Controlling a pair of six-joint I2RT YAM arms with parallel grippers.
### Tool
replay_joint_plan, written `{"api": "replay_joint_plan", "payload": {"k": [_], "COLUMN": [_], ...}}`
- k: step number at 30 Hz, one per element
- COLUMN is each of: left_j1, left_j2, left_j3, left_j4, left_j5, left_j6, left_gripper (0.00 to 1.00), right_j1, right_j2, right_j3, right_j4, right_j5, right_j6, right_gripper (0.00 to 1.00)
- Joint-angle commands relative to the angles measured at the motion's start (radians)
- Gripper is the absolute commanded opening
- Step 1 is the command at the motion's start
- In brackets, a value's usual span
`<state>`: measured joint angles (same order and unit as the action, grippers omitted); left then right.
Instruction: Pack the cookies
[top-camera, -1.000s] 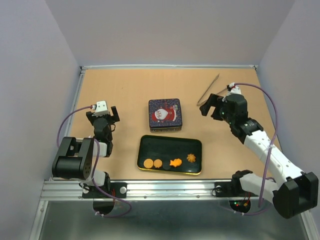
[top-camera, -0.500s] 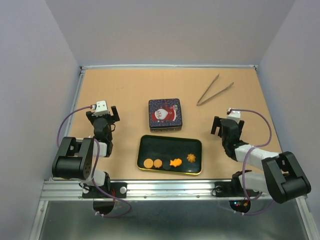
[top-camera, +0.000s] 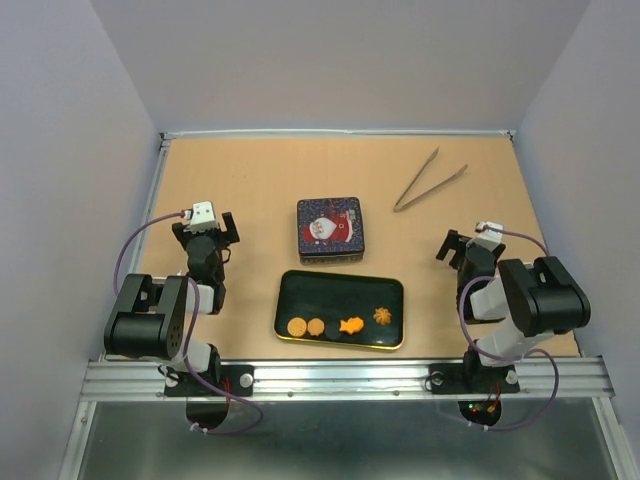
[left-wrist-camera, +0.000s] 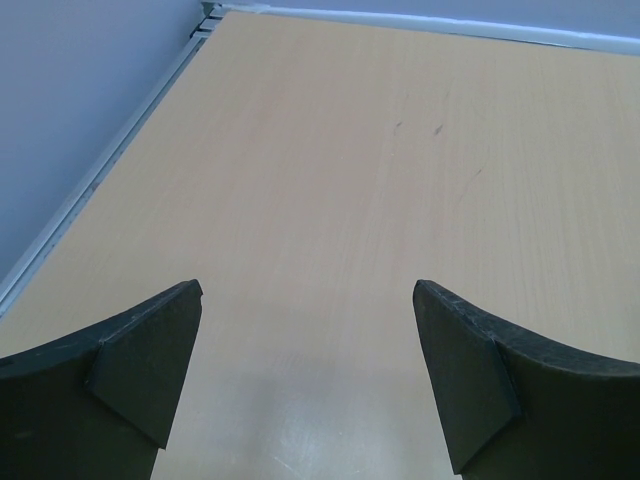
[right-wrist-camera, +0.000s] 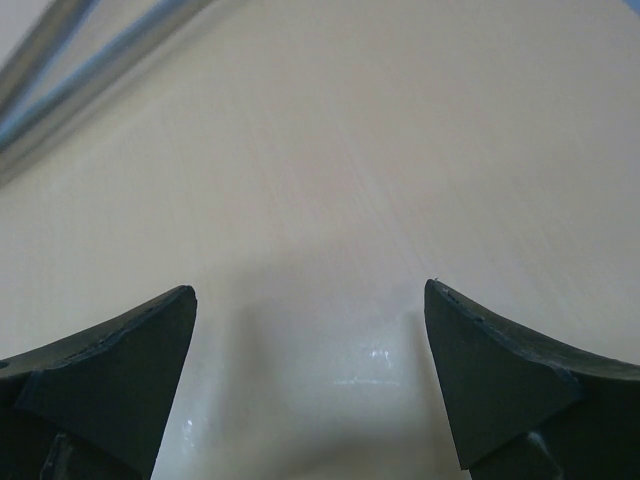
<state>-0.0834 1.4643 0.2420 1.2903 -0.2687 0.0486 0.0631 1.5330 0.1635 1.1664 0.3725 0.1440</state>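
Several orange-tan cookies lie in a black tray at the table's near middle: two rounds, a fish shape and a swirl. My left gripper is open and empty at the left, folded back near its base. My right gripper is open and empty at the right, also folded back. Both wrist views show only bare table between the open fingers.
A tin lid with a Santa picture lies just behind the tray. Metal tongs lie at the back right. A raised rail runs along the table's far edge.
My right arm has pulled back from the tongs at the back right and folded down near its base. The tongs stay on the table. The left arm has not moved.
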Motion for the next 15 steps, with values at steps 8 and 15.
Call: {"api": "replay_joint_plan", "payload": {"k": [8,15], "left_j1": [0.002,0.001], "left_j2": [-0.007,-0.007], "left_j3": [-0.006,-0.006], "left_j4": [0.265,0.265], "left_j5": [-0.004,-0.004], "left_j6": [0.013,0.013], "left_gripper": [0.99,0.99], "right_j1": [-0.019,-0.019], "right_j2": [0.082,0.075], "right_j3": [0.002,0.041], "right_j4": [0.296,0.203], "right_j5": [-0.207,-0.27], "right_j6": [-0.069,-0.098], "right_gripper": [1.0,1.0]}}
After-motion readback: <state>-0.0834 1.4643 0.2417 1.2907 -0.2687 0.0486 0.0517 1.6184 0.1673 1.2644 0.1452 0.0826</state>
